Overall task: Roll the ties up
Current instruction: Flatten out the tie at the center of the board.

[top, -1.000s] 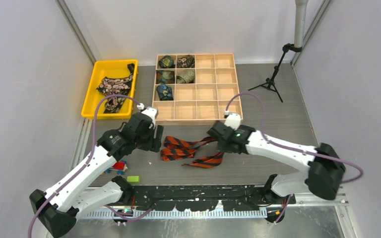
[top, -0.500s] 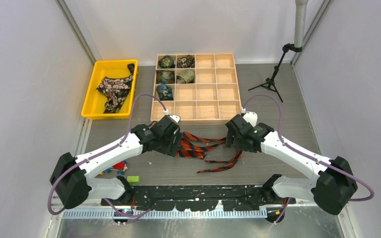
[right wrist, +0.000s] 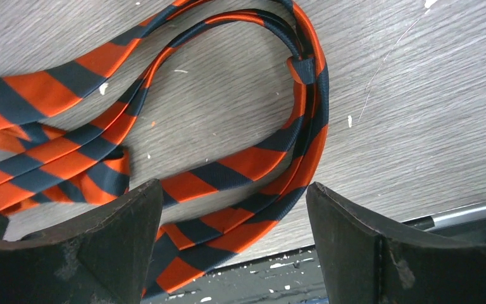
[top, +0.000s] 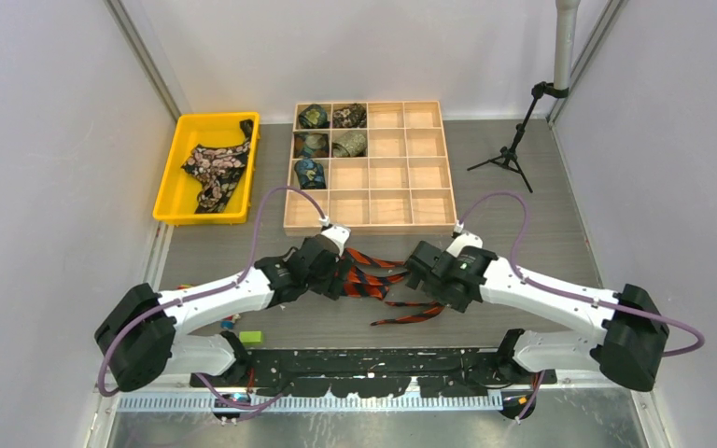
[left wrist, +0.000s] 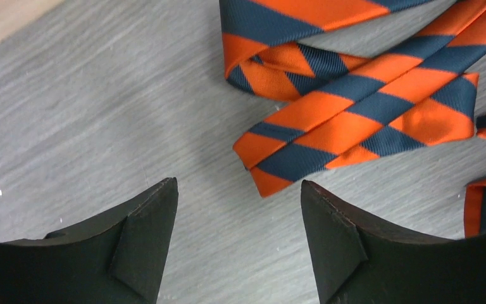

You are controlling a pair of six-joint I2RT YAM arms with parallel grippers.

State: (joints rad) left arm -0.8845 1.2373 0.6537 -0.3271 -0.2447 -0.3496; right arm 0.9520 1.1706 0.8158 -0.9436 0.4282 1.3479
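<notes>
Orange striped tie (top: 373,280): loose on table (top: 541,233) betw. both arms, in tangled folds. Left gripper (left wrist: 237,187): fingers apart, empty, just short of pointed end. Right gripper (right wrist: 234,190): spread wide too, empty, over doubled loop. Risk: pinching two layers at once or dragging whole heap, bc. of overlaps. Loop close to table edge, visible only from right wrist; whole layout only from top.

Orange-and-navy diagonal striped necktie (top: 380,280), unrolled, lying flat in loose crossing folds and loops on the grey counter (top: 523,233), black pink-flowered tie (top: 213,168) crumpled in a yellow tray (top: 170,177), five small rolled ties (top: 349,143) in far-left compartments of a wooden grid box (top: 401,201)
</notes>
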